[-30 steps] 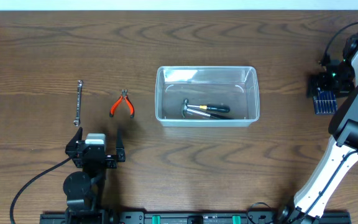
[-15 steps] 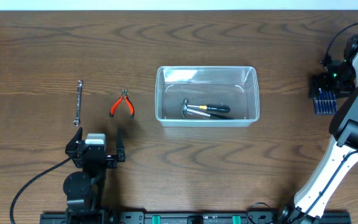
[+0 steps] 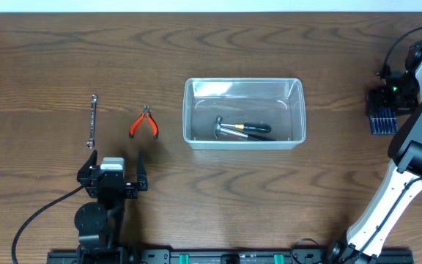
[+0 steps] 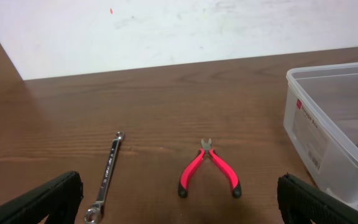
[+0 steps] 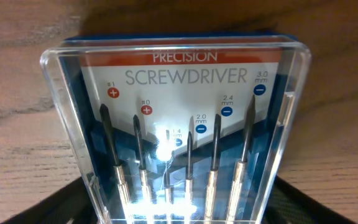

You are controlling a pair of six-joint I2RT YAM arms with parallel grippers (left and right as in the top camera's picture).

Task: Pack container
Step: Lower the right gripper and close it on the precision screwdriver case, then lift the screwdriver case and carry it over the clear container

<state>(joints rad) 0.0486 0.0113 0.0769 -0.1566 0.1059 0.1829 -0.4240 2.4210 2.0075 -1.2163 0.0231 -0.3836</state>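
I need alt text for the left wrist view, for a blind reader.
Small red-handled pliers and a slim silver metal wrench lie apart on a brown wooden table. The clear plastic rectangular container stands at the right edge.

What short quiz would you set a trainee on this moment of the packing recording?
1. True or false: the red pliers lie on the table, outside the container.
2. The right wrist camera looks at: A a tape roll, B a precision screwdriver set, C a knife?
3. How many tools lie on the table left of the container?
Key: 1 true; 2 B; 3 two, the pliers and a wrench.
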